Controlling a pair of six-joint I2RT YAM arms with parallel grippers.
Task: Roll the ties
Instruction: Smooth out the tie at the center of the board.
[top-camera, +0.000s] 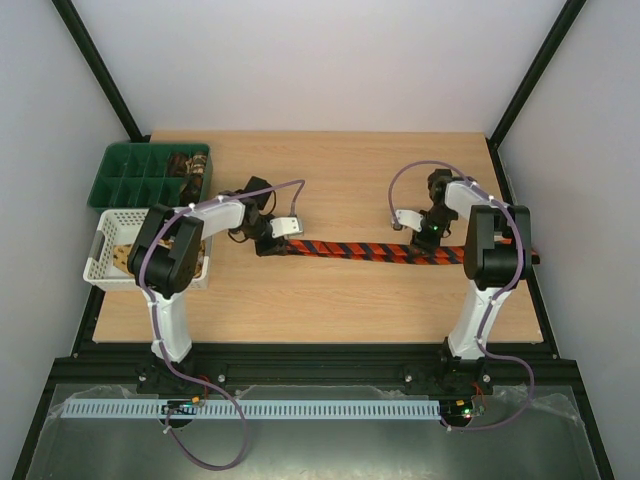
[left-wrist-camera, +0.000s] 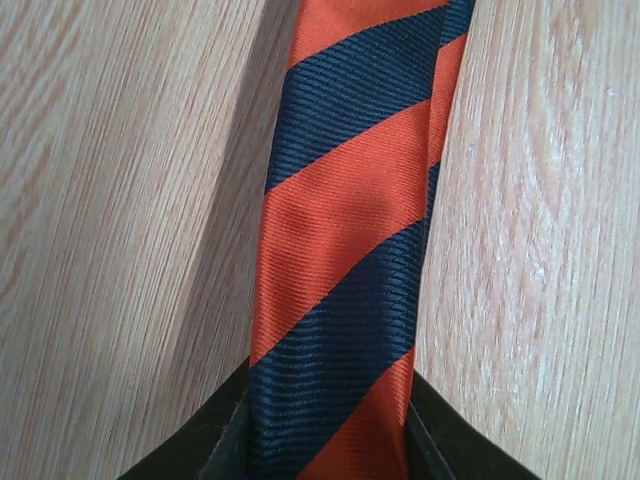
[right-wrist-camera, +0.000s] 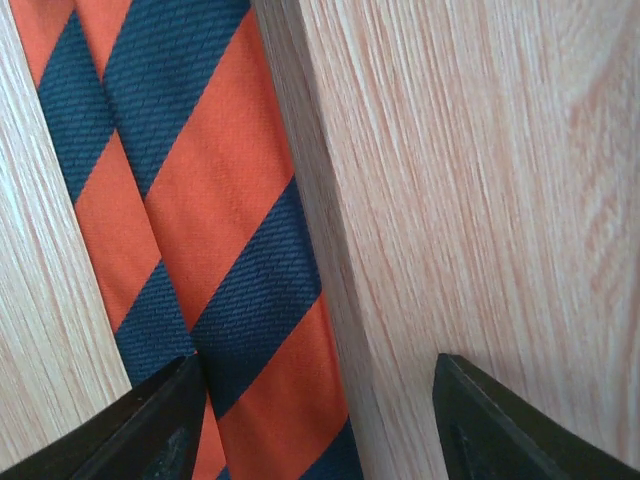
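From above, the striped tie (top-camera: 350, 249) is lying on the tabletop (top-camera: 350, 310), long axis running left to right. Left wrist: the left fingers (left-wrist-camera: 185, 455) are pinching its end. Right wrist: the right fingers (right-wrist-camera: 500, 425) are gaping wide, straddling the tie.

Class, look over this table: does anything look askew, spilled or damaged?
Nothing stands out. The striped tie runs straight across the table, unrolled, with one end in the left gripper. No spill or damage shows.
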